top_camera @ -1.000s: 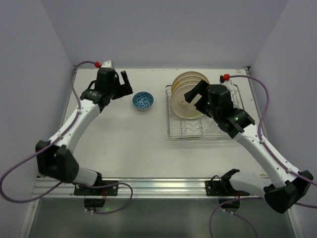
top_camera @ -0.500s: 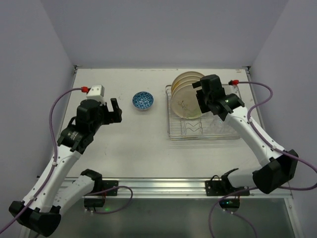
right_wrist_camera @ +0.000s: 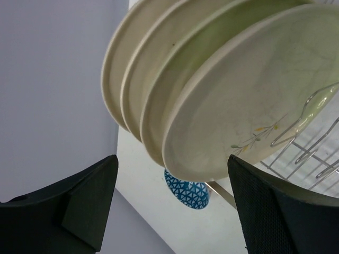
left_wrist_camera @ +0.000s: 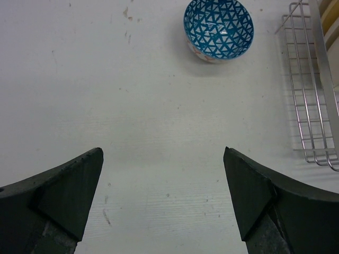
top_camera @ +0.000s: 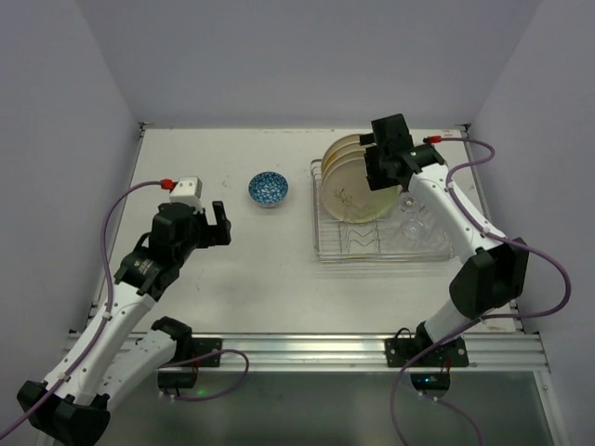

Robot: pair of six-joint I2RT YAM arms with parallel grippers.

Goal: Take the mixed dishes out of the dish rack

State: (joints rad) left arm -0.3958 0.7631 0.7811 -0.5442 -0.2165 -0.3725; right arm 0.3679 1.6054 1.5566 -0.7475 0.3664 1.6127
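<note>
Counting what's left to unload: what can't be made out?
Top view: the glass tumblers in the dish rack are too faint to count; the right gripper covers part of the plates.
Right wrist view: the front plate hides part of the bowl.
Left wrist view: the right edge cuts off the rack.

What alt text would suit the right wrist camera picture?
Four cream plates stand on edge in a wire dish rack, the nearest bearing a small sprig. The right gripper, open, frames them without touching; a blue-patterned bowl shows beyond.

The top camera looked down over the whole table [top_camera: 270, 279]. Both closer wrist cameras also showed the blue bowl [left_wrist_camera: 219, 29].
</note>
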